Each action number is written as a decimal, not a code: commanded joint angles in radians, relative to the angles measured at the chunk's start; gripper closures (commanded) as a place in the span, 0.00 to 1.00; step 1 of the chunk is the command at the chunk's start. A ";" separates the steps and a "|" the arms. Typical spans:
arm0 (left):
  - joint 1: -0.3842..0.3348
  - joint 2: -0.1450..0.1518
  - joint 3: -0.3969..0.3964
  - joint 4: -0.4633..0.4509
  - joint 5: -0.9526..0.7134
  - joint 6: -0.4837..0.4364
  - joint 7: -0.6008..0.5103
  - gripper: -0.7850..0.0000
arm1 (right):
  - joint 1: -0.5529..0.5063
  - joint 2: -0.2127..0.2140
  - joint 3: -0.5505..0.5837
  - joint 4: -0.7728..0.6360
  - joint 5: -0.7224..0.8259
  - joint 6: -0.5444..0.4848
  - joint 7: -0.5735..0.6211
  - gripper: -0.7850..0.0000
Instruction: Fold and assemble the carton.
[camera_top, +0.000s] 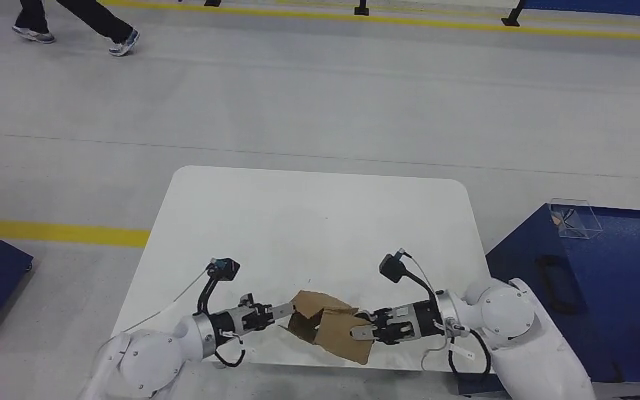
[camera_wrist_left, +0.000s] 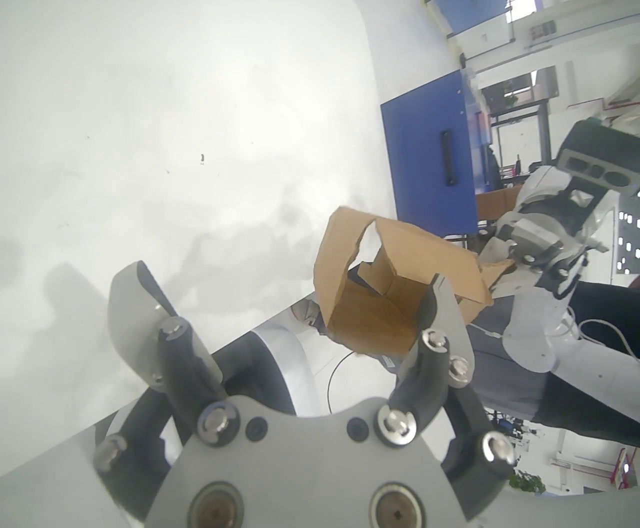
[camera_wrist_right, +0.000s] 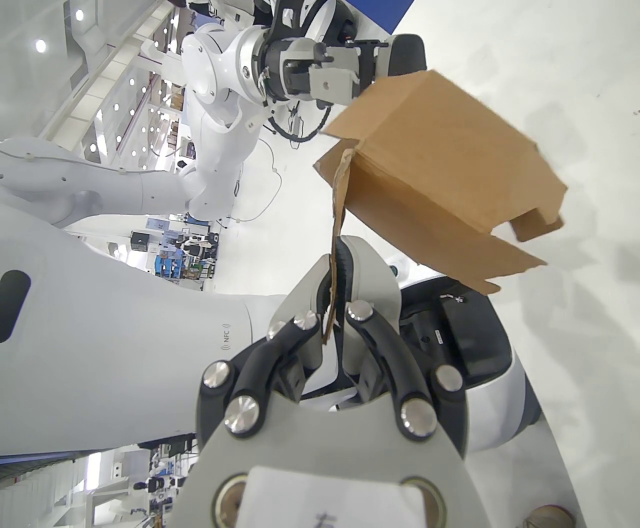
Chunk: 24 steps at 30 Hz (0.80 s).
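We are working over a white table (camera_top: 300, 210), and the carton (camera_top: 325, 322) is hanging at its near edge, between the two arms. It seems to be lifted off the surface rather than resting on it. It is brown corrugated cardboard, half formed: the walls are opening into a rough tube and the end flaps are hanging loose at different angles.

The right gripper (camera_wrist_right: 340, 260) is carrying it. Its jaws are pressing together on one thin flap (camera_wrist_right: 341, 200), which is running edge-on between the pads. The left gripper (camera_wrist_left: 286, 276) is sitting at the opposite side with its jaws spread wide and nothing between them. One of its fingers (camera_wrist_left: 447, 325) is lying against or just in front of the carton's wall; we cannot tell which.

We are judging the carton to be very light, since a pinch on a single flap is holding the whole thing up. The flat walls are looking stiff, but the piece is hinging freely at every crease, so it is likely to swing and sag around the held flap. Bare cardboard is giving good friction, so slipping is a small worry. Tearing and crushing are the bigger ones, as the flap's edge is already looking ragged.

For the left gripper we are favouring a hold on a wall edge close to a crease, where the board is strongest. A flap tip is a poorer choice, since it is likely to bend away under the push.
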 joint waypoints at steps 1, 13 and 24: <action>0.002 0.002 0.008 -0.004 0.014 -0.001 -0.009 0.00 | 0.017 -0.001 -0.018 0.005 0.002 0.007 -0.005 1.00; 0.021 0.014 -0.035 -0.006 -0.078 -0.049 -0.001 0.00 | 0.092 -0.005 -0.080 0.052 0.018 0.040 -0.024 1.00; 0.017 0.024 -0.029 -0.016 -0.072 -0.034 -0.006 0.00 | 0.141 -0.005 -0.106 0.099 0.072 0.045 0.001 1.00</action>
